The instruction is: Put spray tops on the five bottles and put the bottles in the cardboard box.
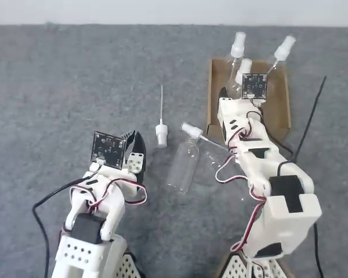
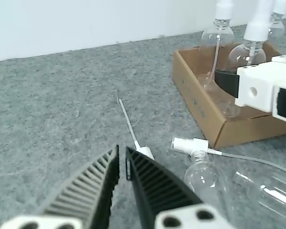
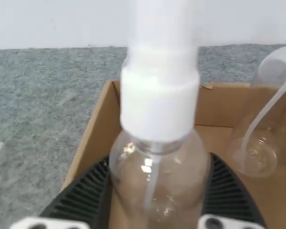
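Left gripper (image 2: 122,150) was almost closed on nothing, low over the counter (image 2: 47,109), likely lined up for the loose spray top (image 2: 143,151) just ahead of its tips. Beyond, off to one side, lay a second spray top (image 2: 188,144) and two lying bottles (image 2: 205,176), the nearer one uncapped. Farther off, right gripper (image 3: 157,200) was part open around a capped bottle (image 3: 157,157) upright in the cardboard box (image 3: 93,129). Two more capped bottles (image 1: 236,55) stood past it in the box.

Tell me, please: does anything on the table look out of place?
Yes. A bare bottle lies on its side outside the cardboard box, with a loose spray top by its neck and a second spray top farther off.
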`<act>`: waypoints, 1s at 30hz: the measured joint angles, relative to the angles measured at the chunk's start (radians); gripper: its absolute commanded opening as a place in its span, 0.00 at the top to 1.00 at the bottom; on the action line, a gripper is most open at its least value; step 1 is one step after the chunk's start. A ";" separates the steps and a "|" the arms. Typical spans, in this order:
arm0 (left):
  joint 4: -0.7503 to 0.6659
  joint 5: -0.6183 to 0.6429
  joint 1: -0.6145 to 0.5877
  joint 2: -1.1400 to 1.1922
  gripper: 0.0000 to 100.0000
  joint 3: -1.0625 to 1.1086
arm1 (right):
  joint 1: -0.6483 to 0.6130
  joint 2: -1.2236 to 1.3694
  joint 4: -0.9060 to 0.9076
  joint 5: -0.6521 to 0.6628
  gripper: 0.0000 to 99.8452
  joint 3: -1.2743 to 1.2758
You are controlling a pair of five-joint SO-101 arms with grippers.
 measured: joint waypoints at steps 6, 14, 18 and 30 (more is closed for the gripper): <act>0.000 0.000 0.000 0.000 0.99 0.000 | 0.000 0.000 0.000 0.000 0.79 0.000; 0.000 0.000 0.000 0.000 0.99 0.000 | 0.000 -0.087 0.031 0.000 0.79 0.002; 0.000 0.000 0.000 0.000 0.99 0.000 | 0.000 -0.098 0.044 0.000 0.79 0.002; 0.000 0.000 0.000 0.000 0.99 0.000 | 0.000 -0.324 0.190 0.000 0.79 0.002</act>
